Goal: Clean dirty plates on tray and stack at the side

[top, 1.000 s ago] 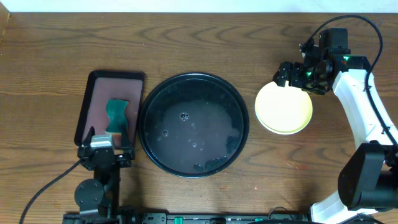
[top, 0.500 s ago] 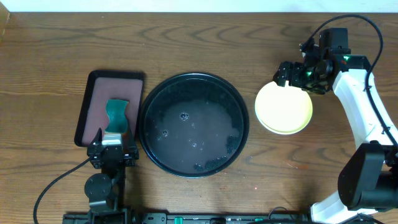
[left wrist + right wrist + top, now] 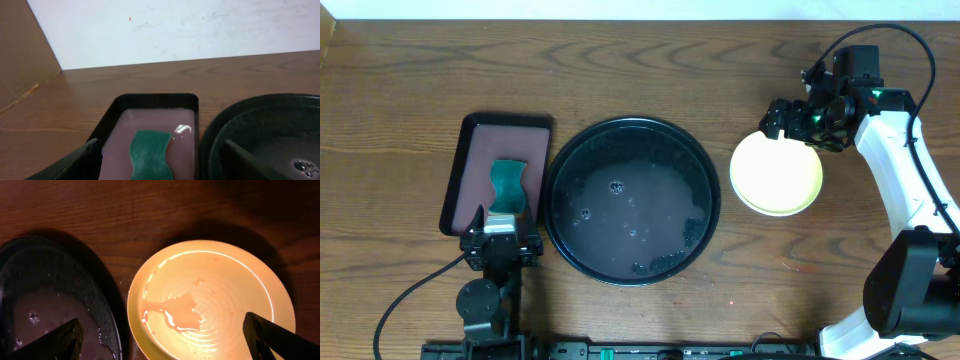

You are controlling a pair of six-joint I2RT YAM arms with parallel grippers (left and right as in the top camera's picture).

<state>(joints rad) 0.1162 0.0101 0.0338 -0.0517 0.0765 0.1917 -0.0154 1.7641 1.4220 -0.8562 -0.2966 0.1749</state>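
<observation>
Yellow plate (image 3: 210, 300) sits on counter (image 3: 640, 70) at 3 o'clock of plateless tray (image 3: 632, 121), pink film pooled mid-dish (wants another wipe); right fingers (image 3: 285, 337) and left fingers (image 3: 75, 162) both gape empty, so sponge (image 3: 151, 155) from centre outward, lightly.

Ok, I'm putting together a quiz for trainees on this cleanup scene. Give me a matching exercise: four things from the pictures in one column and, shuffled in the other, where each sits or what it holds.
Things
1. green sponge
2. round black tray
3. yellow plate
4. rectangular tray

Descriptions
a. in the middle, holding cloudy water, no plate on it
b. right of the round tray, with a pinkish puddle inside
c. furthest left, dark rim, pinkish inside
d. lying inside the rectangular tray

Pairs: 1-d; 2-a; 3-b; 4-c
</observation>
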